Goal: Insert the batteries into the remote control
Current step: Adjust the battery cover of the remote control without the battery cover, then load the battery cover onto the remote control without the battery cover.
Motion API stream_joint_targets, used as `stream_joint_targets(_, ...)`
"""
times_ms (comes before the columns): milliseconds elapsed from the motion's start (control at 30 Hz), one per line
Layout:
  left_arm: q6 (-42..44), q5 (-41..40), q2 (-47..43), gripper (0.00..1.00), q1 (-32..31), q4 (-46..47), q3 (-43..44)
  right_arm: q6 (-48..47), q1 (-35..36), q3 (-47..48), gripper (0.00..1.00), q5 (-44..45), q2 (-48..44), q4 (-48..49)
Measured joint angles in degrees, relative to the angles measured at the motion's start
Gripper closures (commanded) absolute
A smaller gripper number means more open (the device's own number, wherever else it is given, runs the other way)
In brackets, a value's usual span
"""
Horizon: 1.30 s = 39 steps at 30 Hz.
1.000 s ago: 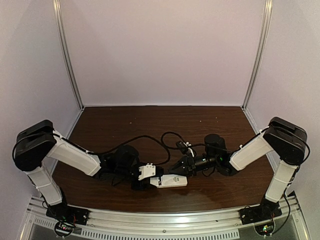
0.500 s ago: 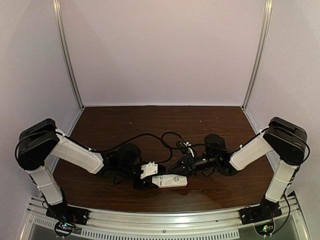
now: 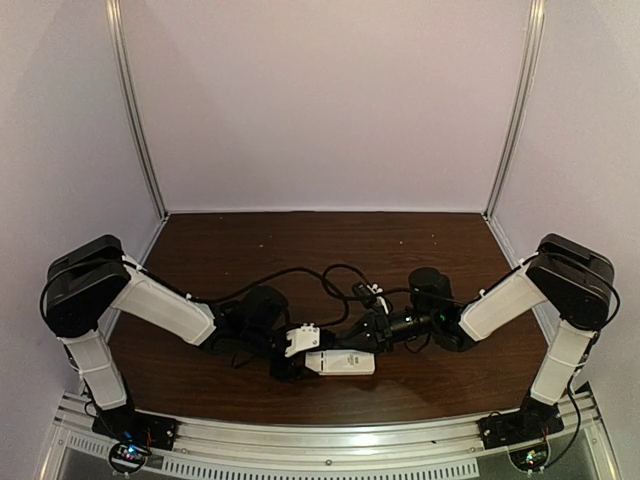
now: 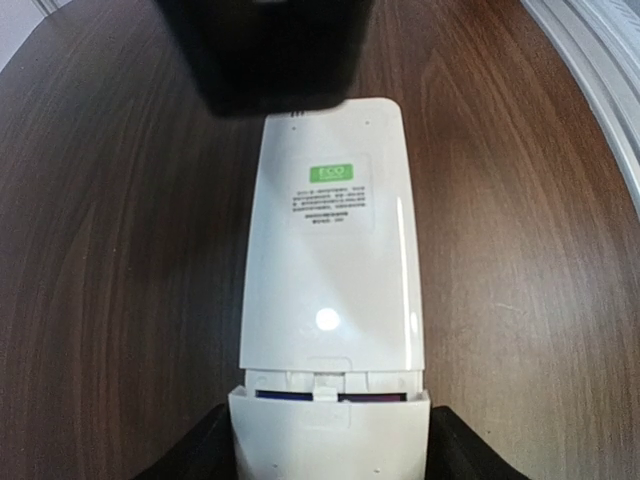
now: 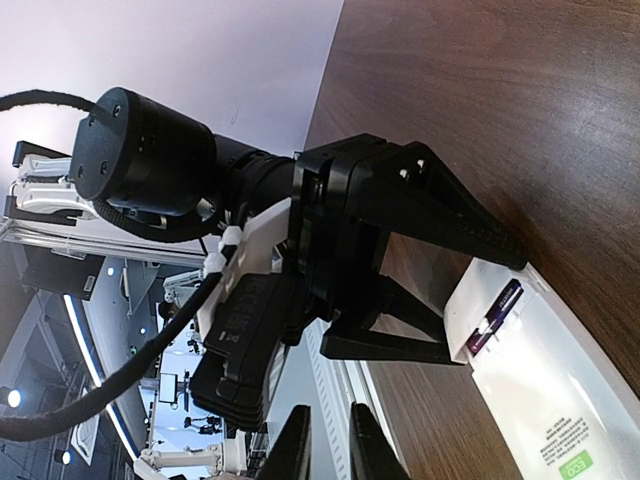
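Observation:
The remote control (image 4: 330,250) lies back-up on the table, its green ECO sticker showing. A white cover (image 4: 330,440) sits at its near end, with a narrow gap between them. In that gap show dark purple slivers of the batteries (image 4: 285,396); no orange shows. My left gripper (image 4: 330,455) has a black finger against each side of the cover. From the right wrist view, the left gripper (image 5: 470,300) straddles the remote's end (image 5: 540,400) and a purple battery (image 5: 497,312) shows. My right gripper (image 5: 330,440) is almost shut, holding nothing; it (image 4: 270,55) is held up near the remote's far end.
Black cables (image 3: 330,275) loop over the brown table (image 3: 250,240) behind both grippers. The metal front rail (image 3: 330,440) runs close to the remote's near side. White walls enclose the table on three sides.
The left arm has pushed a little to the right, toward the remote. The right arm has not moved.

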Motion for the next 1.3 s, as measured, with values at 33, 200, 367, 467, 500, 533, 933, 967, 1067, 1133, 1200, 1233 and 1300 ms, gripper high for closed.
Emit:
stream_joint_targets(33,-0.04,0.00,0.00,0.30,0.00,-0.24,0.11,0.02,0.00,0.00,0.84,0.00,0.00,0.00)
stream_joint_targets(200,-0.26,-0.07,-0.13,0.20,0.04,-1.05,0.42,0.02,-0.13,0.00,0.84,-0.13,0.00,0.00)
stream_joint_targets(367,-0.68,-0.50,-2.01,0.03,0.04,-1.38,-0.11,0.02,-0.35,0.00,0.84,-0.17,0.00,0.00)
stream_joint_targets(467,-1.51,-0.76,-5.27,0.02,0.04,-0.13,-1.86,0.02,-0.61,0.00,0.84,-0.17,0.00,0.00)
stream_joint_targets(500,-1.77,-0.83,-6.86,0.03,0.04,0.59,-2.84,0.00,-0.74,0.00,0.84,-0.15,0.00,0.00)
stream_joint_targets(533,-2.03,-0.83,-8.24,0.02,0.04,1.05,-3.63,0.00,-0.85,0.00,0.84,-0.15,0.00,0.00)
stream_joint_targets(933,-10.91,-8.70,-15.96,0.30,0.09,7.19,-9.73,-1.11,-1.36,0.00,0.89,0.17,-1.07,-1.73)
stream_joint_targets(967,-11.74,-9.16,-15.69,0.34,0.11,7.26,-9.77,-1.20,-1.33,0.00,0.89,0.20,-1.09,-1.84)
stream_joint_targets(1067,-13.99,-10.19,-13.88,0.41,0.39,7.39,-9.77,-1.42,-1.36,0.00,0.89,0.57,-1.09,-2.34)
stream_joint_targets(1133,-14.97,-10.51,-12.61,0.47,0.57,7.32,-9.77,-1.55,-1.36,0.00,0.89,0.70,-1.09,-2.67)
stream_joint_targets(1200,-15.52,-10.56,-11.58,0.53,0.66,7.30,-9.75,-1.62,-1.36,0.00,0.89,0.74,-1.09,-2.97)
stream_joint_targets(1233,-15.65,-10.56,-11.08,0.55,0.68,7.30,-9.75,-1.64,-1.33,0.00,0.89,0.72,-1.09,-3.04)
stream_joint_targets(1300,-15.72,-10.47,-10.16,0.58,0.68,7.26,-9.64,-1.73,-1.36,0.00,0.89,0.74,-1.09,-3.06)
